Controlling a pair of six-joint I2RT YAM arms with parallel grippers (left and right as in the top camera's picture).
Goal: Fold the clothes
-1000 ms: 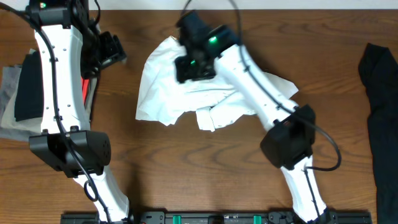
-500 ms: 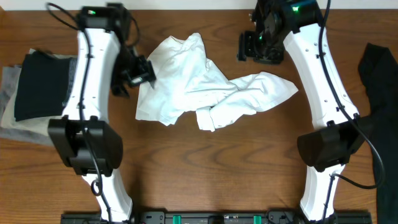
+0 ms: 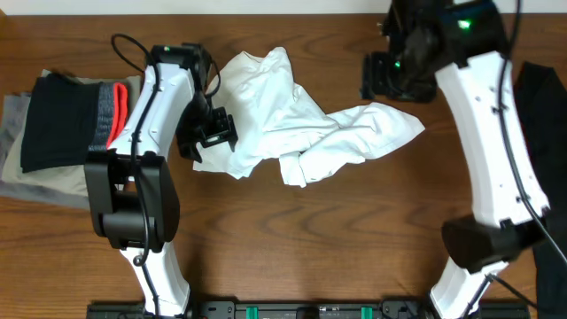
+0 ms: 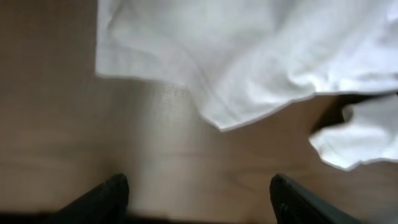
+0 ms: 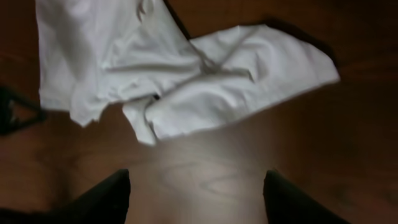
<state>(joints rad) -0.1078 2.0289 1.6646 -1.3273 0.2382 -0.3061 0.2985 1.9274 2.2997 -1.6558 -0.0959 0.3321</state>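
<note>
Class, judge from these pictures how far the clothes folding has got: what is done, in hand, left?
Done: a folded stack sits at the left. In hand: nothing; the left gripper and right gripper hover open, the left one by the crumpled white shirt. Left: that shirt and the black garment at the right edge.

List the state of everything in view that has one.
white shirt: crumpled, unfolded
left gripper: open, empty, at the shirt's edge
right gripper: open, empty, clear of the shirt
clothes stack: folded, piled
black garment: unfolded, partly out of frame
</note>
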